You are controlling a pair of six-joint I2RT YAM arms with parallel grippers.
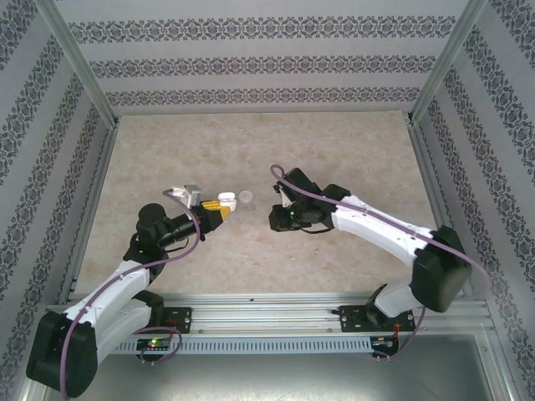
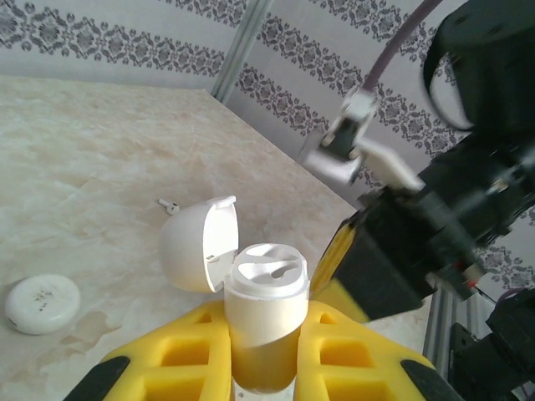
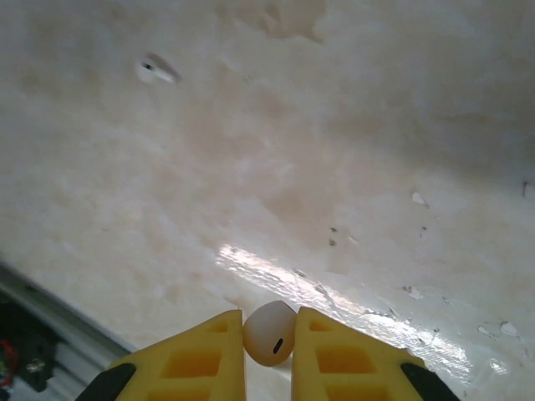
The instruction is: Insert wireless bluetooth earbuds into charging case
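Left wrist view has the left gripper clamped on the open charging case, lid tipped back. The right gripper pinches one earbud; it should line the bud up over an empty socket, lower gently, then release.

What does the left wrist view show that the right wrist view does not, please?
Left wrist, not right wrist: the open case clamped in the left end effector, a white disc and the right arm. Right wrist, not left wrist: the earbud pinched in the right end effector. Both: the table and a loose earbud lying on it, apparently the same one.
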